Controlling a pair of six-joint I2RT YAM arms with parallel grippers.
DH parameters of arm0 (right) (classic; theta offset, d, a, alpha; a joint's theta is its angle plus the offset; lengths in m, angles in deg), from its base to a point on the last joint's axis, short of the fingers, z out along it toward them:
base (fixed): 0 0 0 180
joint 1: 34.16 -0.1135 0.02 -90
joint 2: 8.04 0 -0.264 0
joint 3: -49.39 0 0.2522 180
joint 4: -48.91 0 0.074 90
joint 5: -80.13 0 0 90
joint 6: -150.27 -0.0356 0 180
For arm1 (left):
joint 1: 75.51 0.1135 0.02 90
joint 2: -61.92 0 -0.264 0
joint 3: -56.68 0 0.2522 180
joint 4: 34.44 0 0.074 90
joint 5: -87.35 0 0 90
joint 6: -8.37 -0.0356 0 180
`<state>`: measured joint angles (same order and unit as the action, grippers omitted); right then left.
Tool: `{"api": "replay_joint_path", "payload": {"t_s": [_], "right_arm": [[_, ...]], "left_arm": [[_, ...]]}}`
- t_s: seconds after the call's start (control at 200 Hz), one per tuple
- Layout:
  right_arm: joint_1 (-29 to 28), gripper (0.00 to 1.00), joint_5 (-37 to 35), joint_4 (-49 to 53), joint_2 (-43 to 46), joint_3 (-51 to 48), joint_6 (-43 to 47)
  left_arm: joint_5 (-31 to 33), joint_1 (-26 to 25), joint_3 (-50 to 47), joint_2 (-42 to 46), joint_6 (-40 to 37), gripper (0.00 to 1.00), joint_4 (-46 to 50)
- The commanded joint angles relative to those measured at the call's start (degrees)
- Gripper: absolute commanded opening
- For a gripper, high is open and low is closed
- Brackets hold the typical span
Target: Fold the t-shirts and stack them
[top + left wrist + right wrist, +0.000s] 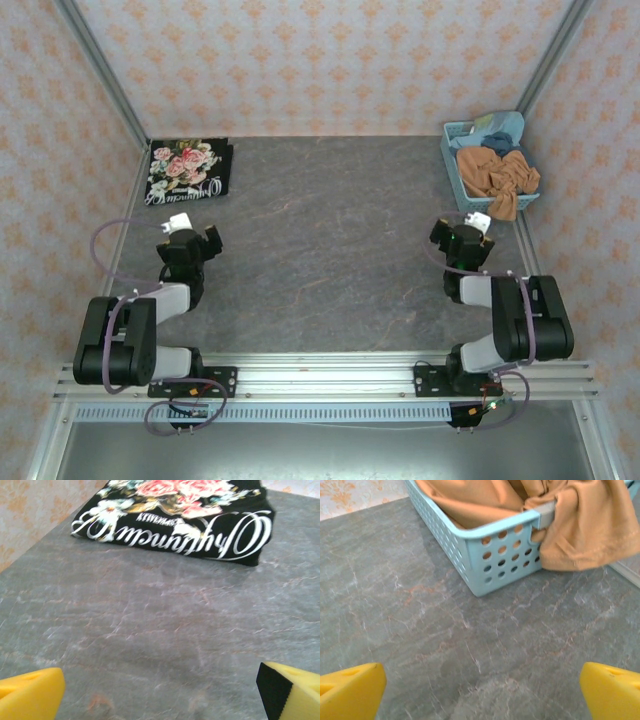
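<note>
A black t-shirt (pixel 189 171) with a pink rose print and pale script lies folded flat at the table's far left corner; the left wrist view has the same black t-shirt (pixel 190 525) ahead of the fingers. An orange-brown t-shirt (pixel 498 177) is heaped in the light blue basket (pixel 452 170) at the far right, with a bluish t-shirt (pixel 498 127) behind it. The orange-brown t-shirt (pixel 580 525) hangs over the basket (pixel 495 550) rim. My left gripper (pixel 190 240) stands open just short of the black shirt. Short of the basket, my right gripper (pixel 463 236) is open too, nothing between its yellow fingertips (pixel 350 690).
The grey stone-pattern table (pixel 330 240) spreads wide between the two arms. Metal frame posts (pixel 105 75) and patterned walls close in the sides and back. An aluminium rail (pixel 330 380) runs along the near edge.
</note>
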<state>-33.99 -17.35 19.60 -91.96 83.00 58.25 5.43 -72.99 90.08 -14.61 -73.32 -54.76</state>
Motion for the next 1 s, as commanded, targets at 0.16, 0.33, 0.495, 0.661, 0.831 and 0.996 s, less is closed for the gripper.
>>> {"api": "replay_joint_path", "payload": {"t_s": [0.16, 0.33, 0.495, 0.661, 0.831, 0.996], "right_arm": [[-0.2, 0.99, 3.49, -3.51, -2.65, 2.52, 1.74], [-0.3, 0.99, 3.36, -3.66, -2.72, 2.54, 1.85], [-0.96, 0.99, 2.96, -3.03, -2.92, 3.06, 2.69], [-1.31, 0.99, 2.65, -2.68, -3.07, 3.35, 3.17], [-1.73, 0.99, 3.42, -1.88, -3.35, 3.95, 3.97], [-1.66, 0.99, 3.97, -1.93, -3.25, 3.79, 4.05]], "left_arm": [[-0.57, -2.52, 6.72, -5.32, -4.8, 1.0, -1.99], [3.17, -5.33, 4.23, -8.49, -6.61, 1.0, -8.39], [5.2, -6.13, 3.82, -9.07, -6.84, 1.0, -9.87], [4.87, -5.78, 3.84, -9.21, -6.56, 1.0, -10.2], [4.93, -5.87, 3.96, -9.16, -6.65, 1.0, -9.87], [5.01, -5.86, 4.0, -9.16, -6.69, 1.0, -9.98]]}}
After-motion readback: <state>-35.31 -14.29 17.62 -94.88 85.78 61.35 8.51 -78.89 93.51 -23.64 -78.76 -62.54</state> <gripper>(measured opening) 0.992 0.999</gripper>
